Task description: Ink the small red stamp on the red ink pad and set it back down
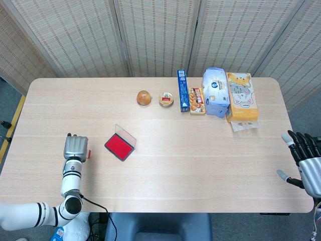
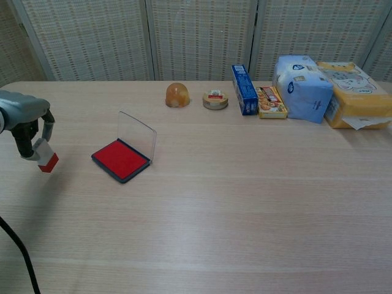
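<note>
We see the small red stamp (image 2: pixel 45 157) tilted and lifted clear of the table (image 2: pixel 220 202), pinched in the fingers of the left hand (image 2: pixel 24 125), well to the left of the open red ink pad (image 2: pixel 120 160) with its clear lid (image 2: pixel 136 135) standing up. Far to the right of the ink pad, at the table's right edge, the right hand (image 1: pixel 307 161) holds nothing, fingers spread. Behind the ink pad, along the table's far side, a row of snack boxes and tissue packs (image 2: pixel 303 82) stands.
</note>
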Robot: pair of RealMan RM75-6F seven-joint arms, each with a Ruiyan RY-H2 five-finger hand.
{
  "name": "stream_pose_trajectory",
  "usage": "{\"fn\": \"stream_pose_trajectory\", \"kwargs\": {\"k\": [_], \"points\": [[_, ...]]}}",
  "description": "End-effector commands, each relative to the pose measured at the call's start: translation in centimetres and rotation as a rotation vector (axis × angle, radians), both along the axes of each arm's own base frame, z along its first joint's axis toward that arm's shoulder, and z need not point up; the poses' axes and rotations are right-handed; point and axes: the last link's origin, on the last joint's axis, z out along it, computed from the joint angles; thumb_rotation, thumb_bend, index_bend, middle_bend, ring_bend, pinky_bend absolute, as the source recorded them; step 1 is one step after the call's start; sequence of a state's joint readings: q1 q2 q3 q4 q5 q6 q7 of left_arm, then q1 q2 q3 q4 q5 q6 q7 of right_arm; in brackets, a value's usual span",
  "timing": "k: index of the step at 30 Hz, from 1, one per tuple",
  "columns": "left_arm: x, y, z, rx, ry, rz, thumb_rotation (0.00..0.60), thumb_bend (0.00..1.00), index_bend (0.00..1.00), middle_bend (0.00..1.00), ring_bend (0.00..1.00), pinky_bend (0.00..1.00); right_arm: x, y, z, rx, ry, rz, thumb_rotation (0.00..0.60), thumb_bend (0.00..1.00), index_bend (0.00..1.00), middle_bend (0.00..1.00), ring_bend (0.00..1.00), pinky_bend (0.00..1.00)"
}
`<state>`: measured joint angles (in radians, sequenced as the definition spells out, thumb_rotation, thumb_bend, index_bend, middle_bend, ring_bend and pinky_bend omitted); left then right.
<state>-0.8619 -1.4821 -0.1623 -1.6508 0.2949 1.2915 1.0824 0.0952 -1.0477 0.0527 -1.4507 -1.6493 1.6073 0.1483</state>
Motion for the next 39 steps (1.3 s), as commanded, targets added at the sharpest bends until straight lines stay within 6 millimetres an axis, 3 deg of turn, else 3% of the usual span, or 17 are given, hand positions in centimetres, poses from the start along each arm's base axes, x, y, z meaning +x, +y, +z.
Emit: {"fn": "stream_pose_trajectory", "kwargs": {"k": [1, 6, 11, 16, 19, 28, 39], "points": [[0.0, 0.2, 0.3, 0.013, -0.009, -0.021, 0.600, 0.36, 0.64, 0.88, 0.41, 0.22, 0.0, -0.1, 0.0, 0.001, 0.000, -0.004, 0.600, 0.15, 0.00, 0.00, 0.00, 0.00], [0.1, 0.6, 0.7, 0.032, -0.009, -0.067, 0.600, 0.38, 0.68, 0.99, 0.54, 0.23, -0.2, -0.4, 0.0, 0.003, -0.003, -0.017, 0.600, 0.15, 0.00, 0.00, 0.00, 0.00], [0.2, 0.9, 0.7, 0.026, -0.001, -0.088, 0.600, 0.38, 0.71, 1.00, 0.63, 0.30, -0.2, -0.4, 0.1, 0.000, -0.007, -0.019, 0.600, 0.15, 0.00, 0.00, 0.00, 0.00], [0.3, 1.6, 0.5, 0.008, -0.012, -0.105, 0.600, 0.39, 0.72, 1.00, 0.71, 0.55, -0.4, -0.5, 0.3, -0.006, -0.013, -0.031, 0.600, 0.15, 0.00, 0.00, 0.00, 0.00], [0.7, 2.1, 0.2, -0.009, -0.026, -0.113, 0.600, 0.41, 0.73, 1.00, 0.73, 0.62, -0.5, -0.7, 0.3, -0.006, -0.014, -0.039, 0.600, 0.15, 0.00, 0.00, 0.00, 0.00], [2.3, 3.8, 0.2, -0.053, -0.088, -0.110, 0.600, 0.49, 0.76, 1.00, 0.75, 0.64, -1.0, -1.1, 0.9, -0.011, -0.031, -0.064, 0.600, 0.15, 0.00, 0.00, 0.00, 0.00], [4.6, 4.1, -0.9, -0.090, -0.102, -0.097, 0.600, 0.50, 0.76, 1.00, 0.76, 0.65, -0.9, -0.2, 1.7, -0.049, -0.062, -0.039, 0.600, 0.15, 0.00, 0.00, 0.00, 0.00]]}}
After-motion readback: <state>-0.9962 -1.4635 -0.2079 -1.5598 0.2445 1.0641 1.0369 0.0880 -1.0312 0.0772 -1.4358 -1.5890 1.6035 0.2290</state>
